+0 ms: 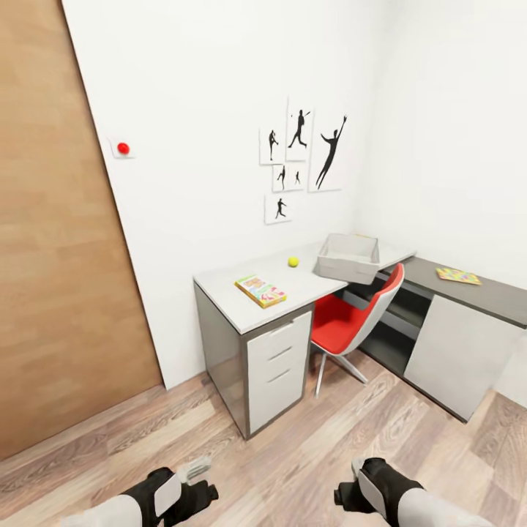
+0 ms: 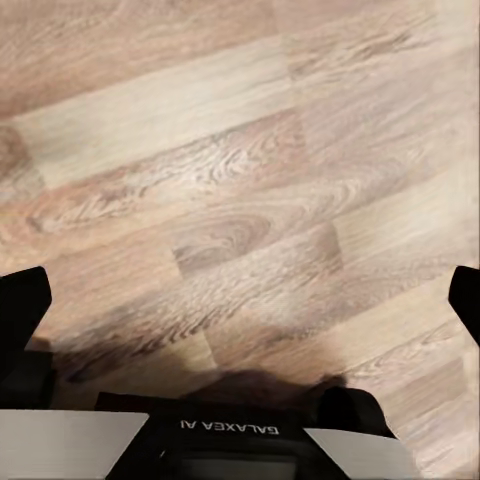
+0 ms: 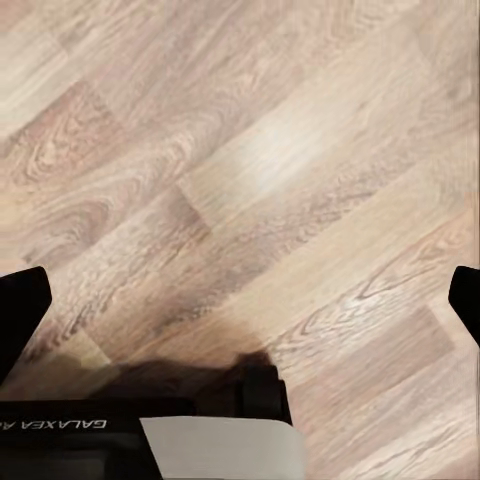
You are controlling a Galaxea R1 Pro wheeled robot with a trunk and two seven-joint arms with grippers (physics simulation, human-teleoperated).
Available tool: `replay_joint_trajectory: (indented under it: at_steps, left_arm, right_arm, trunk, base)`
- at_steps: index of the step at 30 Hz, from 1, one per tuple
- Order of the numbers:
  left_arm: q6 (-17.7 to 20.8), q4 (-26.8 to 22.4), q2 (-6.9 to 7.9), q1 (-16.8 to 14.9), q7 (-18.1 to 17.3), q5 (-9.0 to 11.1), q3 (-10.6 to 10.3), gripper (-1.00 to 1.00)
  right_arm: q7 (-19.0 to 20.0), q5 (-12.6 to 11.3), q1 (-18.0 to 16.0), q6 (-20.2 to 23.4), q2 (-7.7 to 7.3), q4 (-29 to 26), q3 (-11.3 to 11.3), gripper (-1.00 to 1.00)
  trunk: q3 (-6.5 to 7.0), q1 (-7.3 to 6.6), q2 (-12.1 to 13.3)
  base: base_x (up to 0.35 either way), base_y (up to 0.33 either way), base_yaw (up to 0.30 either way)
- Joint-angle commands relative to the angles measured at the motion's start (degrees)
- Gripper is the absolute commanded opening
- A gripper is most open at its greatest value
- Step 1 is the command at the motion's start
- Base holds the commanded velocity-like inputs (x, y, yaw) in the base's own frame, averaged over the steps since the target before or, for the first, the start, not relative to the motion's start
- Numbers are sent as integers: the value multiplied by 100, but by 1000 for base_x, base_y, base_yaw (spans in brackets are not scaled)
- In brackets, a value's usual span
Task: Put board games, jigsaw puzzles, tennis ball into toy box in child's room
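Both arms low, left claw [image 2: 240,300] open, right claw [image 3: 240,295] open

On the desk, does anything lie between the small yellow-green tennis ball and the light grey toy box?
Nothing visible: bare pale desk top separates the yellow-green tennis ball from the light grey toy box. The Skip-Bo game box lies off that line, nearer the robot.
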Motion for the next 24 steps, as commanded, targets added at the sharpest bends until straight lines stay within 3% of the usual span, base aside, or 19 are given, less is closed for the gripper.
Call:
replay_joint_trajectory:
  at_steps: [1,2,3,5,6,8,15,24]
  left_arm:
    - [32,-8,0,-5,0,10,20,100]
    - [56,-13,-12,-138,-2,214,18,100]
    - [56,-13,-12,-138,-2,214,18,100]
    - [91,-40,-85,-381,-3,600,13,100]
    - [91,-40,-85,-381,-3,600,13,100]
    - [111,-101,-192,-573,0,891,4,100]
    - [133,-396,-382,-776,1,1208,-22,100]
    - [107,-767,-571,-805,-16,1354,-66,100]
  right_arm:
    - [-9,-8,-6,35,1,-10,-3,100]
    - [-9,-12,-136,150,4,-41,-4,100]
    - [-9,-12,-136,150,4,-41,-4,100]
    - [-8,-19,-378,385,8,-118,-6,100]
    - [-8,-19,-378,385,8,-118,-6,100]
    - [-6,-23,-568,605,9,-227,-9,100]
    - [-5,-27,-775,926,-22,-639,-13,100]
    - [-4,-23,-814,1312,-56,-1501,-28,100]
  trunk:
    - [-12,0,-3]
    - [-15,0,-3]
    - [-18,0,-3]
    - [-23,0,-3]
    - [-25,0,-3]
    - [-28,0,-3]
    - [-34,0,-3]
    - [-37,0,-3]
  base:
    - [0,0,-231]
    - [0,0,-228]
    - [0,0,-228]
    - [0,0,-228]
    - [0,0,-229]
    - [0,0,-238]
    - [0,0,-254]
    - [0,0,-270]
